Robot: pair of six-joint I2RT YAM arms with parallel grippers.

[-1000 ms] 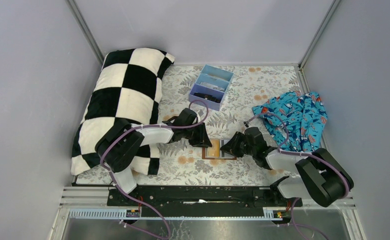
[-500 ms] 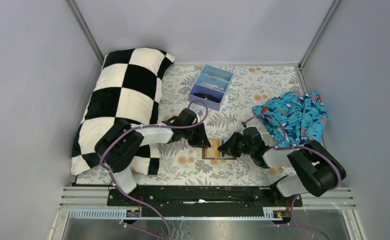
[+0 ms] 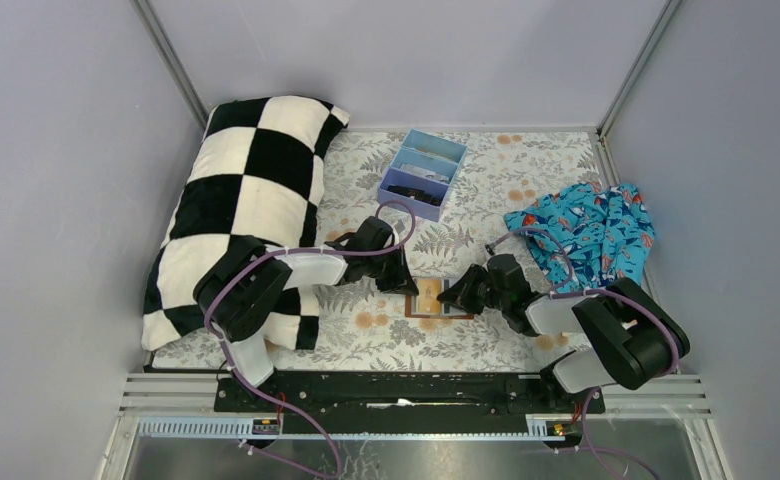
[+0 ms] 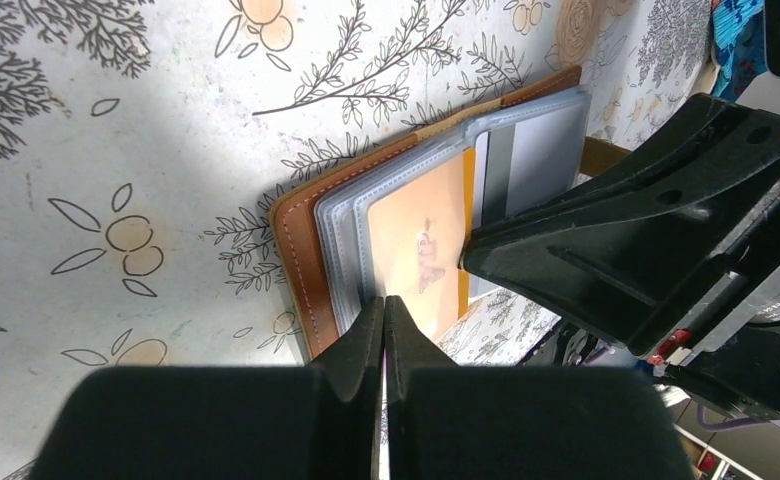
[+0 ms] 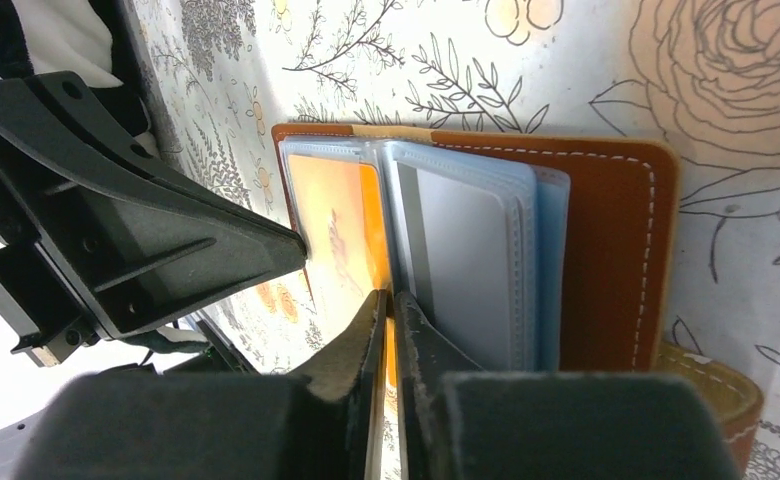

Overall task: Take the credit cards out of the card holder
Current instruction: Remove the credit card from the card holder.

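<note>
1. Two cards showed in the open holder (image 4: 294, 262): a yellow card (image 4: 411, 240) on the left arm's side and a grey card (image 4: 541, 150) on the right arm's side. Each sat in a clear sleeve (image 5: 551, 262).
2. The holder was brown leather with pale stitching. It lay open and flat on the floral cloth (image 3: 506, 170), near the front middle of the table, between the two grippers.
3. The left gripper (image 4: 384, 305) was pressed fully together, its tips at the outer edge of the yellow card's sleeve. Whether it pinched anything there could not be told.
4. The right gripper (image 5: 388, 300) came in from the opposite side, with its tips where the yellow card met the grey card. Its jaws stood very narrow, leaving a thin slit with yellow showing in it. Whether they gripped the card or only framed it could not be told.
5. A blue tray (image 3: 406, 197) stood behind the holder, well apart from it.
6. A black-and-white checked pillow (image 3: 256, 200) lay along the left side of the cloth.
7. A crumpled blue patterned fabric (image 3: 591, 235) lay on the right, beyond the right arm.
</note>
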